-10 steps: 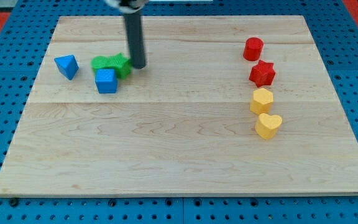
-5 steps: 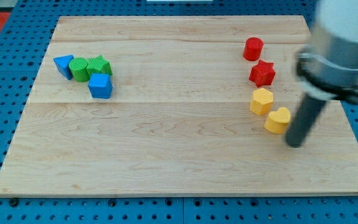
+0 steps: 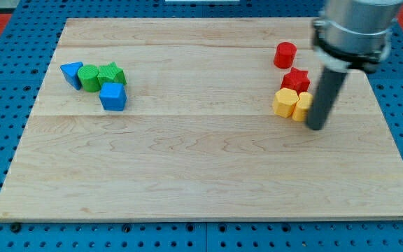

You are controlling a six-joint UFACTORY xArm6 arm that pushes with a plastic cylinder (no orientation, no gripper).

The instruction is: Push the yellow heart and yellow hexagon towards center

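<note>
The yellow hexagon (image 3: 283, 102) sits on the wooden board (image 3: 201, 161) at the view's right, just below the red star (image 3: 296, 80). The yellow heart (image 3: 302, 106) lies against the hexagon's right side, partly hidden by the rod. My tip (image 3: 315, 127) is down on the board, touching the heart's right edge, slightly below it.
A red cylinder (image 3: 285, 54) stands above the red star. At the view's left is a cluster: a blue triangle (image 3: 71, 73), a green cylinder (image 3: 88, 77), a green star (image 3: 111, 74) and a blue cube (image 3: 113, 96).
My tip has moved up and to the left. The yellow heart has been pushed up and left against the yellow hexagon, which shifted slightly left.
</note>
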